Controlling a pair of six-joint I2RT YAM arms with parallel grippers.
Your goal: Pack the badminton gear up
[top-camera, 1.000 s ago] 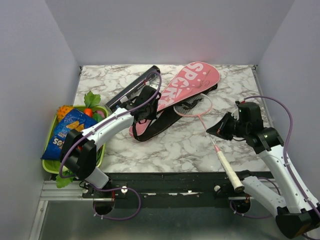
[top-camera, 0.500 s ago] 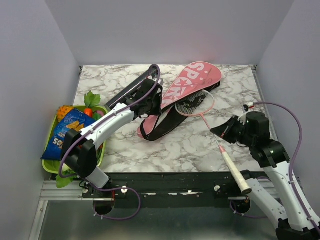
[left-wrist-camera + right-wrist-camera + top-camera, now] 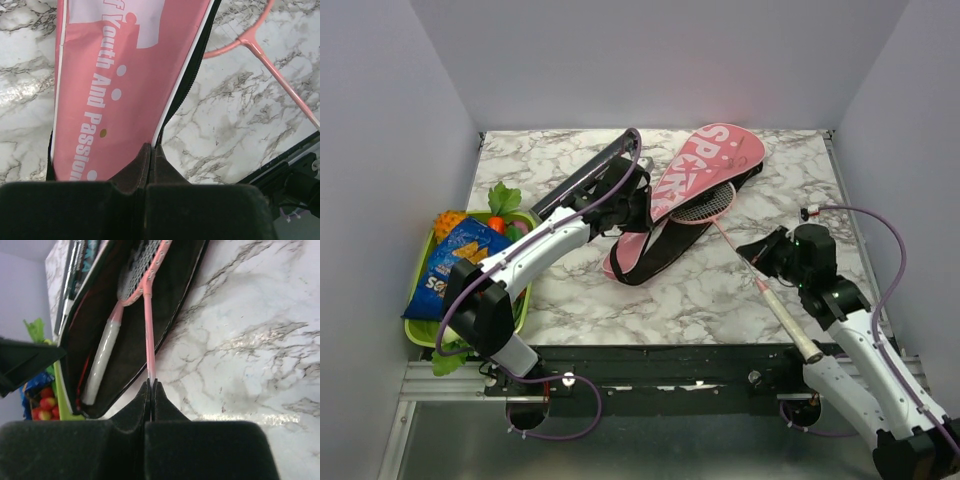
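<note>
gripping badminton gear
left claw is pinching the pink bag; right claw, at its 4 o'clock, is pinching a racket shaft.

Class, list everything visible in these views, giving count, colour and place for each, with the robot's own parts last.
held racket: one, pink frame, white handle; head at the bag's mouth
second racket: one, white handle; inside the bag
bag: one, pink, open; table centre
tube: one, black; left of the bag
tray: one, green; table's left edge
snack packet: one, blue; on the tray
toy fruit: several, orange and red; in the tray
table: one, grey-white marble
left gripper: shut on the bag's edge
right gripper: shut on the held racket's shaft
</note>
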